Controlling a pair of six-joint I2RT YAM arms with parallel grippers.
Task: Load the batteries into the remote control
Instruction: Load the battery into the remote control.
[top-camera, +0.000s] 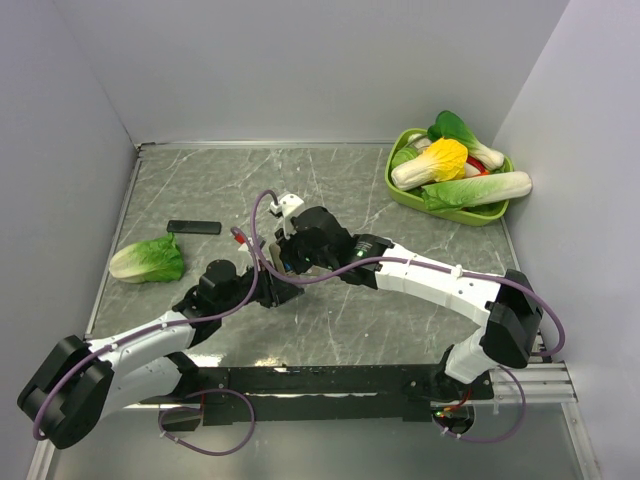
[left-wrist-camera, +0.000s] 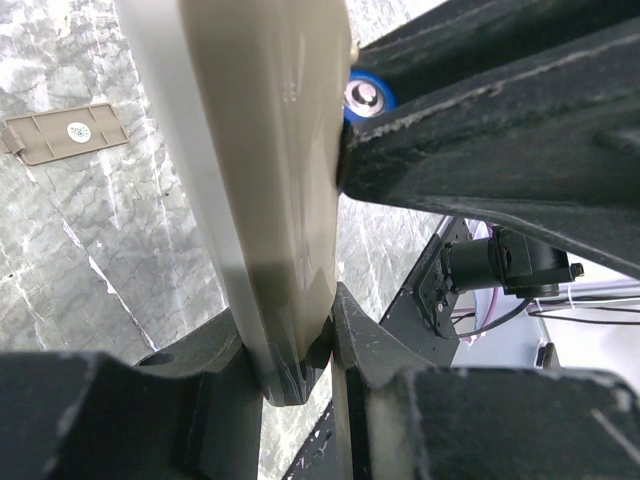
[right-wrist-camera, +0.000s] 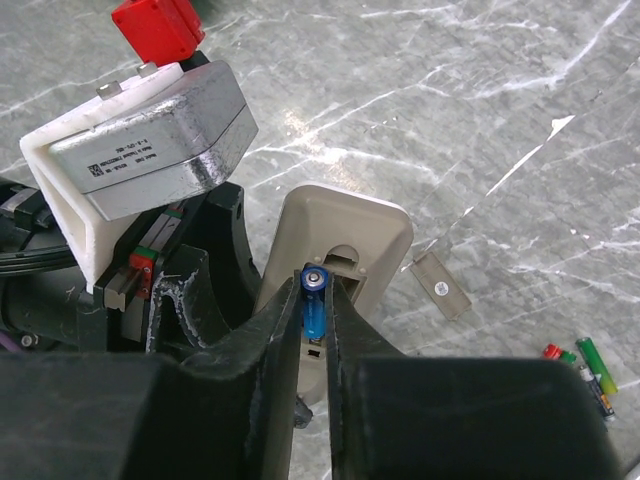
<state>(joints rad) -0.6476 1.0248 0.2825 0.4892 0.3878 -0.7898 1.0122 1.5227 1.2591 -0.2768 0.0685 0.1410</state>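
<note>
The remote control (right-wrist-camera: 345, 232) stands with its grey-beige back toward the right wrist camera and its battery bay open. My left gripper (left-wrist-camera: 295, 345) is shut on the remote's lower end (left-wrist-camera: 265, 150) and holds it off the table. My right gripper (right-wrist-camera: 315, 305) is shut on a blue battery (right-wrist-camera: 313, 297), its end at the open bay; the battery also shows in the left wrist view (left-wrist-camera: 366, 97). Several loose batteries (right-wrist-camera: 582, 364) with green and red wraps lie on the table. In the top view both grippers (top-camera: 283, 265) meet mid-table and hide the remote.
The beige battery cover (right-wrist-camera: 440, 287) lies flat on the marble table beside the remote. A flat black bar (top-camera: 193, 227) and a toy lettuce (top-camera: 148, 260) lie at the left. A green tray (top-camera: 398, 190) of toy vegetables stands at the back right.
</note>
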